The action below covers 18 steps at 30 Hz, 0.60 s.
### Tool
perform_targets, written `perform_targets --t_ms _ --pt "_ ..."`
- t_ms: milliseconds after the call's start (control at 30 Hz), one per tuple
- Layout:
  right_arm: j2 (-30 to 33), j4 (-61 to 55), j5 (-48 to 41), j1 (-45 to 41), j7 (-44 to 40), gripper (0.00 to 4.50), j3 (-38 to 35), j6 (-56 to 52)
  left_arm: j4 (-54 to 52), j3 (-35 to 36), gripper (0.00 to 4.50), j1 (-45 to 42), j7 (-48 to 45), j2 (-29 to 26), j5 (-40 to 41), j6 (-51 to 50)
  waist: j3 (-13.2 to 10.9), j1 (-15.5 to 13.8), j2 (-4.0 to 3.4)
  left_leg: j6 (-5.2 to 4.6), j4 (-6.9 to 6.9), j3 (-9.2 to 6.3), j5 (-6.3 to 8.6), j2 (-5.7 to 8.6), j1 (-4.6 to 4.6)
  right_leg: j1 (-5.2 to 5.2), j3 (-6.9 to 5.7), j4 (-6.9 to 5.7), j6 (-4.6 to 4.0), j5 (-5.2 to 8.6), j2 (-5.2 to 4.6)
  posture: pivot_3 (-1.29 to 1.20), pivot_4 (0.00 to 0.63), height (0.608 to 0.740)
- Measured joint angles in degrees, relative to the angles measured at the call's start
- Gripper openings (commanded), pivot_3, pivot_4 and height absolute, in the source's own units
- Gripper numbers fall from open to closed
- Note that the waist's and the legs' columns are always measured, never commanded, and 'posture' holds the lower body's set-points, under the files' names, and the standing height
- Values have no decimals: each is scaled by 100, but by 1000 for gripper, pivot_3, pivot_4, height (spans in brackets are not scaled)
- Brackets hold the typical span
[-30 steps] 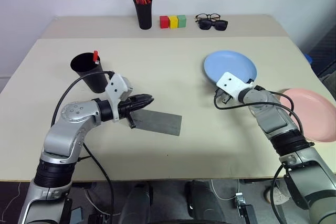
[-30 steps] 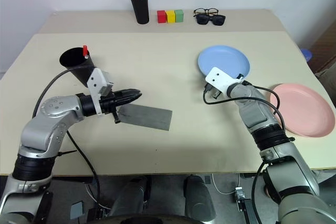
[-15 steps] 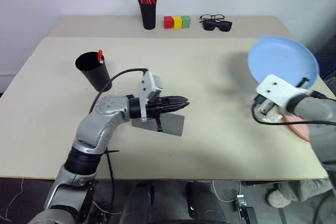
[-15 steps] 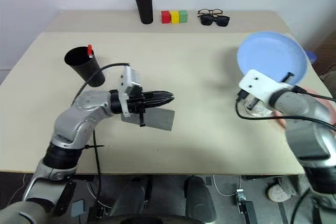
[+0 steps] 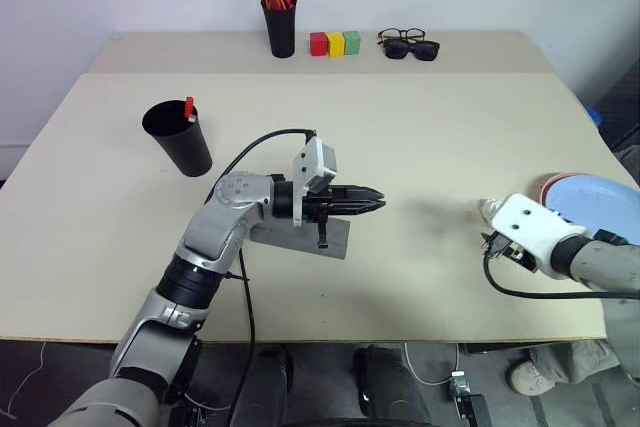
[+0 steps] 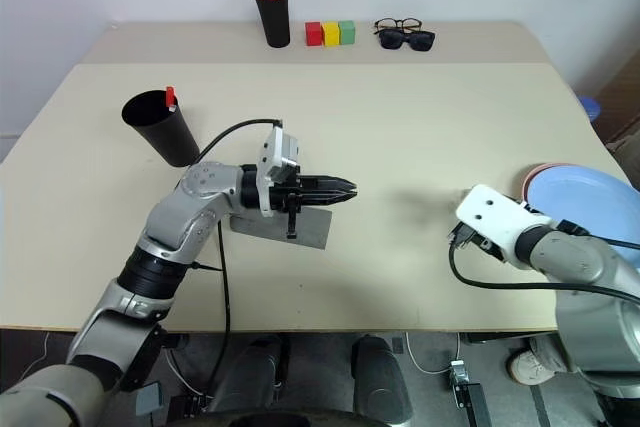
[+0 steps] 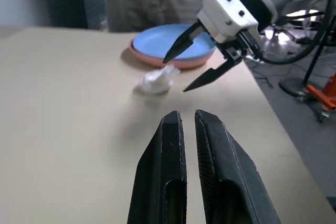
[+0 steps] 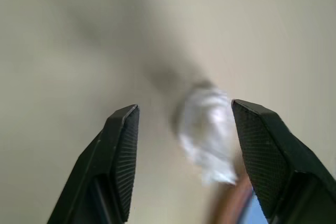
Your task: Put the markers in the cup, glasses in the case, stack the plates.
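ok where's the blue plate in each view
Left eye view: blue plate at the right edge, on the pink plate.
Right eye view: right edge, beyond the right gripper.
Left wrist view: upper middle, stacked on the pink one.
Right wrist view: a blue sliver at the bottom corner.
Shared landmark: the crumpled white wad beside the plates.

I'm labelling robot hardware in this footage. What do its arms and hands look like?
Both arms are silver-grey metal with black joint bands and loose black cables. Each wrist carries a white boxy block. The left hand and right hand each have two tapered black fingers, ribbed on their inner pads.
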<state>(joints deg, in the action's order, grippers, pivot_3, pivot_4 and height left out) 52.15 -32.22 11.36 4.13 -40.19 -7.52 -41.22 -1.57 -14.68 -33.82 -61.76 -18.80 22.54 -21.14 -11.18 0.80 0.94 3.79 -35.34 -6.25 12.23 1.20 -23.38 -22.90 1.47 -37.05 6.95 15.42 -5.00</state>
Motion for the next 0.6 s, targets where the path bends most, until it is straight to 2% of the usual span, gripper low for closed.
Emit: perform_targets --t_ms 67,133,167,300,500,567,600 --pt "2 422 199 -130 236 2948 212 170 -215 7 377 138 72 -106 0 -79 0 -2 0 0 1 0 0 0 0 0 0 2 0 0 0 0 150 740" --pt "-3 799 346 -277 447 2444 317 236 -374 10 377 250 140 -161 1 -130 0 -1 0 0 2 -1 0 0 0 0 0 1 0 0 0 0 150 740" --pt "1 901 411 -313 517 2126 333 253 -428 9 377 286 180 -171 1 -169 0 -5 0 0 2 -2 0 0 0 0 -1 1 -1 0 0 0 150 740" --pt "17 1031 536 -411 613 105 420 266 -626 12 377 451 277 -215 31 -274 0 4 0 0 2 -2 0 0 0 0 -1 1 -1 0 1 0 150 740" --pt "22 784 580 -461 562 41 383 10 -643 19 377 477 355 -210 51 -325 0 -3 0 0 1 -1 0 0 0 0 -1 1 0 0 0 0 150 740" --pt "210 462 584 -441 410 41 183 -253 -549 60 377 405 402 -191 54 -322 0 -6 -4 0 -1 -1 0 1 0 0 -1 0 0 0 0 0 150 740" --pt "398 360 598 -441 357 294 34 -384 -475 98 377 352 419 -192 54 -317 0 -6 -5 0 -1 -1 0 1 0 0 -1 0 0 0 0 0 150 740"
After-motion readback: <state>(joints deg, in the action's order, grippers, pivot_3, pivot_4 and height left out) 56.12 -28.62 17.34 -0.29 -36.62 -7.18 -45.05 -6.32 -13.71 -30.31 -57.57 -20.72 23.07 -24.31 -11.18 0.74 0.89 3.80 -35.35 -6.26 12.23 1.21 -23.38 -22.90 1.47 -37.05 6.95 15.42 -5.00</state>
